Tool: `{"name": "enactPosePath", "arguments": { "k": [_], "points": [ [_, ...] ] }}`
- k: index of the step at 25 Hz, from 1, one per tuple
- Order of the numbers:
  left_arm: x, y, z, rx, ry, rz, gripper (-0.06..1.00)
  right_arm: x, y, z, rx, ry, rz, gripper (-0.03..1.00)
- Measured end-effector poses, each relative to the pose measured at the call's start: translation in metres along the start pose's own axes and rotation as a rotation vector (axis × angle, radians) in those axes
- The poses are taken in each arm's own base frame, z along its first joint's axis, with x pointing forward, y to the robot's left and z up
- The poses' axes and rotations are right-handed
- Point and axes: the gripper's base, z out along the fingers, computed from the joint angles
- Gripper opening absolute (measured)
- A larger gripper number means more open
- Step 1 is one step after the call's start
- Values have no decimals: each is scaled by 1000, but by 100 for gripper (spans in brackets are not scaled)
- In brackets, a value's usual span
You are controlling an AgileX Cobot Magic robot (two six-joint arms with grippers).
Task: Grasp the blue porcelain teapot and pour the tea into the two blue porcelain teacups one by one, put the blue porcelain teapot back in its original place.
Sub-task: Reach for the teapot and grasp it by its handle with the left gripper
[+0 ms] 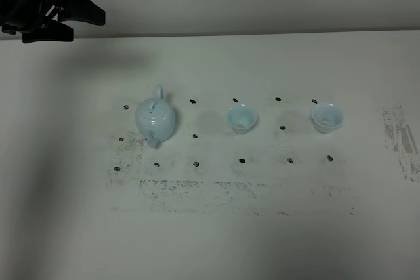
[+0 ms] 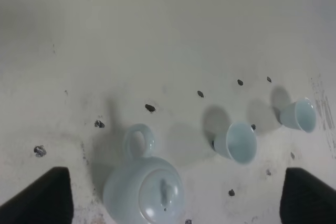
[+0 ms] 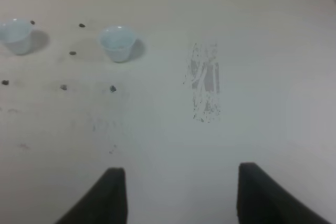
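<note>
The blue porcelain teapot [image 1: 156, 119] stands upright, lid on, left of centre on the white table; it also shows in the left wrist view [image 2: 144, 188]. The two blue porcelain teacups stand upright to its right, one at the centre [image 1: 241, 119] and one further right [image 1: 327, 117]; both also show in the left wrist view [image 2: 239, 142] [image 2: 300, 115] and the right wrist view [image 3: 14, 35] [image 3: 116, 42]. No tea is visible. My left gripper [image 1: 85, 24] is open and empty at the far left, well off the teapot. My right gripper [image 3: 181, 182] is open and empty, away from the cups, and is out of the exterior view.
Small black marks [image 1: 195, 136] dot the table around the teapot and cups. A scuffed grey patch [image 1: 400, 139] lies near the right edge, also seen in the right wrist view [image 3: 205, 82]. The table's far edge [image 1: 262, 33] meets the wall.
</note>
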Motion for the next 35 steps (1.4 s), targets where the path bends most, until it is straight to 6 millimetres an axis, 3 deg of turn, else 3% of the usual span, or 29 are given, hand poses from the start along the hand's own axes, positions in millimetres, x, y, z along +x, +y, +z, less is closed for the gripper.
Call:
{"name": "enactPosePath", "arguments": {
  "k": [25,29,35],
  "points": [
    [2,-2,5,-53,26,67,76,0,3,0,-28,-5,-4,48],
    [11,-24,28,-148,99,205,75,0,3,0,-29,-5,-4,48],
    [23,-99,74,-192,117,528,69,0,3,0,-29,-6,-4,48]
  ]
}}
